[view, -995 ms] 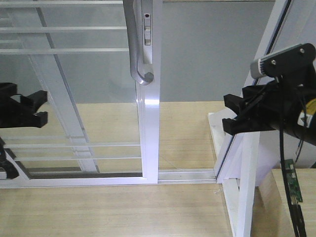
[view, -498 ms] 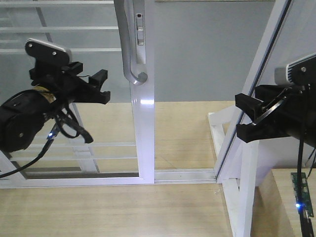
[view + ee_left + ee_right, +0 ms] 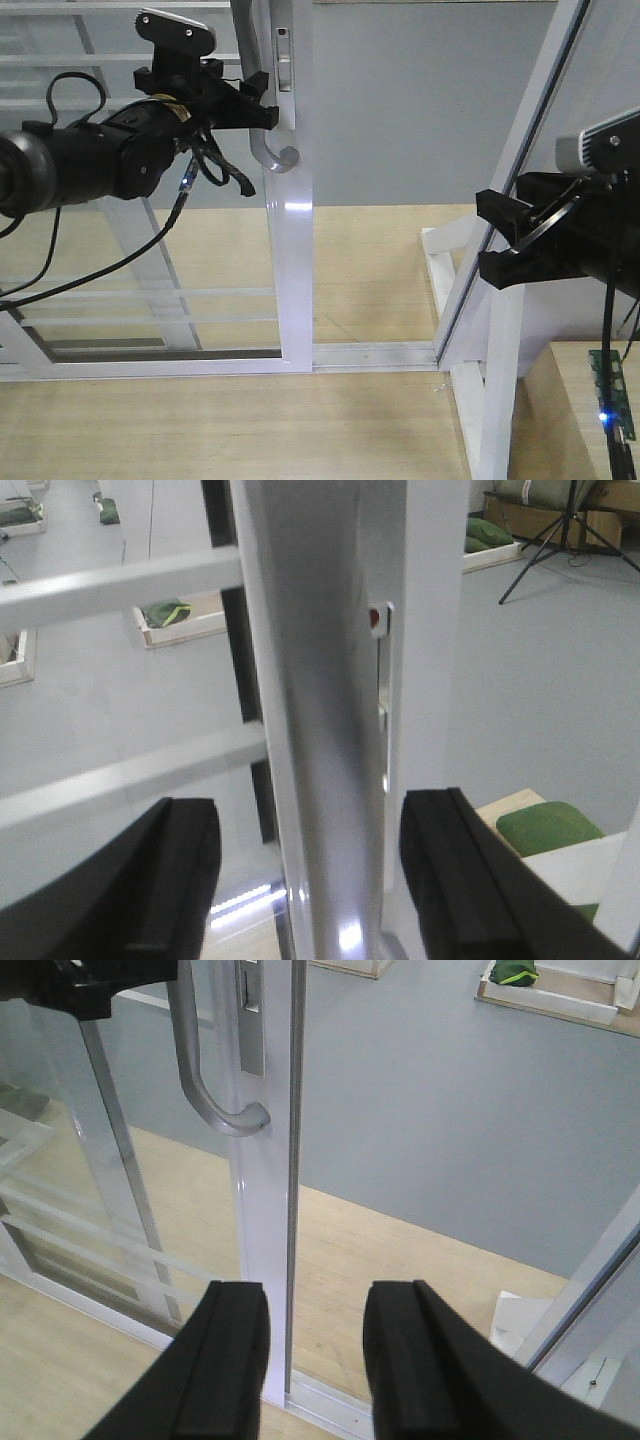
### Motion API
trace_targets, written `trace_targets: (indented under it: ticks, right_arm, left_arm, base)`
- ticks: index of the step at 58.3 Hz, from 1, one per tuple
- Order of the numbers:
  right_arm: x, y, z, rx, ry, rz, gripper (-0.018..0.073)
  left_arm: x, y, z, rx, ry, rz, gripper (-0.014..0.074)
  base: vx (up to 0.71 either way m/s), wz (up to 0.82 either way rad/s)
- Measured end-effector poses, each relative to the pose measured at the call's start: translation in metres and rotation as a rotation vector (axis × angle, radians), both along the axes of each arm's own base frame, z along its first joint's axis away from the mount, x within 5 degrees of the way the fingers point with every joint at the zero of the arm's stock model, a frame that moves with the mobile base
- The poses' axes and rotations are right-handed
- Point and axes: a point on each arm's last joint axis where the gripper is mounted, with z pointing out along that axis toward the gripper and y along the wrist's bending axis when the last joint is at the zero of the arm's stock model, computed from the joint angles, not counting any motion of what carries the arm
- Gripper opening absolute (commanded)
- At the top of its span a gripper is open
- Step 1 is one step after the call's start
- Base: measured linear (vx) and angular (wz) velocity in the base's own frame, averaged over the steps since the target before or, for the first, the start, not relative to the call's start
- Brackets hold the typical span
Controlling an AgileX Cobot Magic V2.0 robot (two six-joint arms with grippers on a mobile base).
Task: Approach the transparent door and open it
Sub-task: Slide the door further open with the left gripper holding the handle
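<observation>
- While the left gripper [image 3: 262, 100] [image 3: 310, 880] has its jaws spread wide, they straddle the curved grey pull handle [image 3: 275, 162] [image 3: 315, 700]; the left wrist view shows a gap on each side, so neither black finger [image 3: 150, 880] touches the metal.
- Just right of the handle, on the same white upright, sits a narrow lock plate [image 3: 286, 60] [image 3: 380, 680] with a small red mark near its top.
- That upright belongs to the transparent door [image 3: 290, 250] [image 3: 265, 1220], a tall clear-glass panel in a white frame with thin white horizontal bars [image 3: 130, 58] crossing the glass; it stands in the left half of the front view, its foot in the white floor track [image 3: 375, 355].
- From the left edge of the front view the left arm [image 3: 80, 170] reaches level towards the door, with black cables [image 3: 60, 270] drooping below it.
- Over at the right, the right gripper [image 3: 487, 238] [image 3: 318, 1360] hangs in the air with its jaws parted and nothing between them, well apart from the handle.
- Beside the right gripper a second white-framed glass panel [image 3: 530, 130] leans across the view.
- Pale wooden floor [image 3: 220, 430] lies on the near side of the track, and a grey floor [image 3: 420, 110] spreads beyond the glass.
- Green cushions [image 3: 545, 830] lie on that grey floor in the left wrist view.
</observation>
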Motion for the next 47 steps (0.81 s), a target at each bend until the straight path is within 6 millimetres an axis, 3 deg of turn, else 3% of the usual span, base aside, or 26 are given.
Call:
trace_targets:
  ticks: [19,47]
  right_arm:
    - [0.000,0.000,0.000,0.000,0.000,0.000,0.0317]
    - [0.000,0.000,0.000,-0.012,-0.006,0.005,0.0317]
  left_arm:
    - [0.035,-0.015,-0.007,0.007,0.022,-0.003,0.0503]
    - [0.040,-0.001,-0.007,-0.017,0.132,0.051,0.0461]
  base:
    - [0.00,0.00]
    - [0.00,0.00]
